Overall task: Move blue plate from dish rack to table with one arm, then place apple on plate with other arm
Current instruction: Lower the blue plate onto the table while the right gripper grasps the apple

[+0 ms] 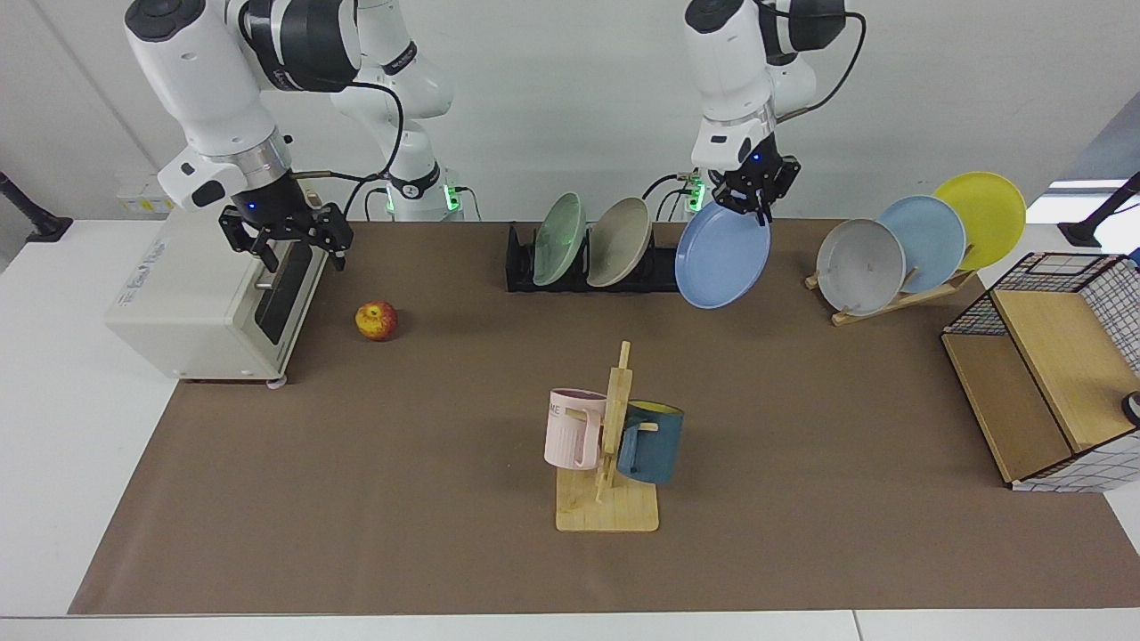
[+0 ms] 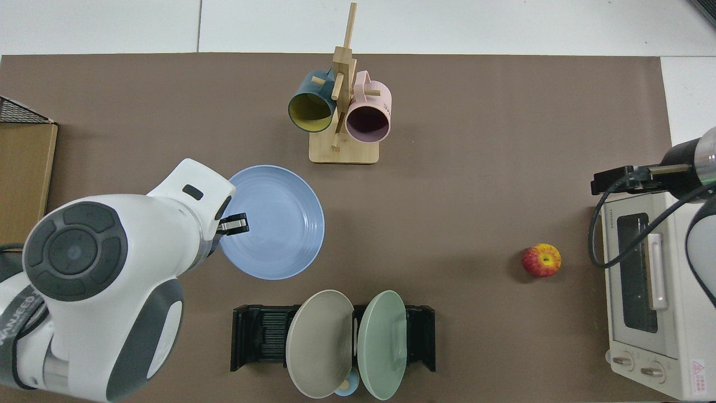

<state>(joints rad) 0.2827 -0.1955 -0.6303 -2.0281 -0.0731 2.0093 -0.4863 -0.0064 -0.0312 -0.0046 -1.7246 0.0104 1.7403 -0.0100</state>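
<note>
The left gripper point(image 1: 753, 198) is clamped on the top rim of the blue plate point(image 1: 722, 255), which hangs from it in the air, tilted with its hollow face toward the camera and clear of the dish rack point(image 1: 606, 269); pinching the rim lets the plate dangle edge-up, the way it stood between the dividers, so it could come out without fouling its neighbours. In the top view the blue plate point(image 2: 272, 221) sits over open mat between the dish rack point(image 2: 333, 338) near the robots' edge of the table point(image 1: 401, 463) and the wooden mug stand point(image 2: 342, 115) near the far edge, well apart from both. 2 plates remain in the rack, a beige plate point(image 1: 619, 241) and a green plate point(image 1: 559, 239), leaning in their slots, and the end slot nearest the left arm is bare. My judgement is that the carry is under way and the plate has yet to be laid flat; it will need tipping level before release, since dropped from the rim it could roll or clatter. The apple point(image 1: 377, 320) rests on the mat toward the right arm's end of the table, just beside the white toaster oven point(image 1: 214, 298). The right gripper point(image 1: 294, 251) waits above the oven's front with its jaws apart and empty, close to the apple, sensibly placed for the second step.
</note>
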